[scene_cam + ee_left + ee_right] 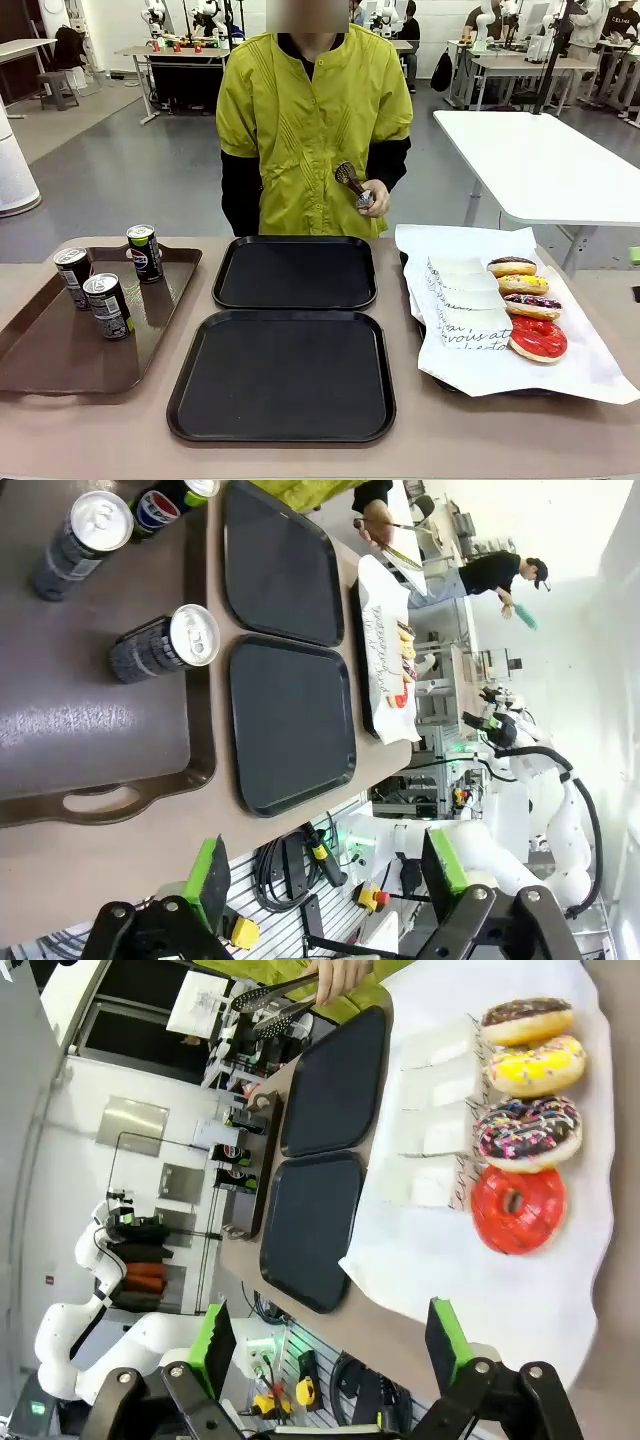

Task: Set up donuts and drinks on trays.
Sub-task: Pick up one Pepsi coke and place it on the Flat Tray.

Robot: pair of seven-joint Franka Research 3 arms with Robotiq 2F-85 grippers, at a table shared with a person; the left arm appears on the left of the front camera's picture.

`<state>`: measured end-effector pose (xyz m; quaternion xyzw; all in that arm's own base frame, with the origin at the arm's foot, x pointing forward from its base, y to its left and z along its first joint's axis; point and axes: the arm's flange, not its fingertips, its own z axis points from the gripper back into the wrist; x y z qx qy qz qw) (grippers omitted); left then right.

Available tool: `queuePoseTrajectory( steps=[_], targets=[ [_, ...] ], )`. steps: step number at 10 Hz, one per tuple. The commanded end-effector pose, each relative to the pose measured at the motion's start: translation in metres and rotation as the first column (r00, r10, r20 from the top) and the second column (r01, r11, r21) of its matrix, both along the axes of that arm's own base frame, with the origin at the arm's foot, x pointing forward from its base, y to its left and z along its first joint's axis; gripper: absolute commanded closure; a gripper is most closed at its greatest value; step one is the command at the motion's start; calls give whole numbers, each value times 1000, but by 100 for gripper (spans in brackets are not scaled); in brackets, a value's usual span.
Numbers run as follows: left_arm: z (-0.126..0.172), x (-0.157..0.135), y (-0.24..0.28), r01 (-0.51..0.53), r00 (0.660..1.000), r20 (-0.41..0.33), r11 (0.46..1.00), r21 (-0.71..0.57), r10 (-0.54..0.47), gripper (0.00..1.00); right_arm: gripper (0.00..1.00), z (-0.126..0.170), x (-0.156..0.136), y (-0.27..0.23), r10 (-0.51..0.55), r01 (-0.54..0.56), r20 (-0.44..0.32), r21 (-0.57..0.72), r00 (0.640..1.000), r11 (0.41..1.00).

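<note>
Since neither of the two black trays has been loaded yet, the task is judged to be at its very start. The near tray (283,375) and the far tray (295,272) are laid one behind the other at the middle of the table (450,445), presumably so that both arms and the person can reach them. Three cans (108,305) are set upright on the brown tray (50,360) at the robot's left. Four donuts (538,338) are lined up on white paper (590,372) at its right, each touching a white printed sleeve (470,322); they are not tucked into the sleeves. Each supply is thus placed on the side of the arm likely to serve it. The left gripper (325,880) is held off the near end of the brown tray, its jaws spread wide with nothing between them. The right gripper (330,1345) is likewise held wide apart and empty by the paper's edge. Tongs (350,178) are gripped in the person's hand (375,198) behind the far tray, which suggests the donuts are meant to be moved without being fingered.
</note>
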<state>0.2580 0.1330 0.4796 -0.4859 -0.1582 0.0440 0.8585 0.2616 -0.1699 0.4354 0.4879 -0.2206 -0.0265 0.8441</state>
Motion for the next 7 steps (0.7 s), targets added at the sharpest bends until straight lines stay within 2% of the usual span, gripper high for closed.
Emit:
queuePoseTrajectory(
  steps=[1, 4, 5, 6, 7],
  targets=[
    [-4, -19, -4, -6, 1000, 12, 999, 35, 6, 0, 0, -2, -42, 3, -13, 13, 26, -9, 1000, 1000],
    [3, -27, 9, -47, 999, 24, 998, 52, 46, 0, 0, 1, -50, -13, -21, 21, 11, -5, 1000, 1000],
    [7, -13, 11, -38, 999, 19, 999, 23, 38, 0, 0, 1, -46, -6, 0, 0, 7, -12, 1000, 1000],
    [7, -13, 11, -38, 999, 19, 999, 23, 38, 0, 0, 12, -45, -26, -50, 50, 9, 2, 999, 999],
    [7, -13, 11, -38, 999, 19, 999, 23, 38, 0, 0, 12, -45, -26, -50, 50, 9, 2, 999, 999]
  ],
)
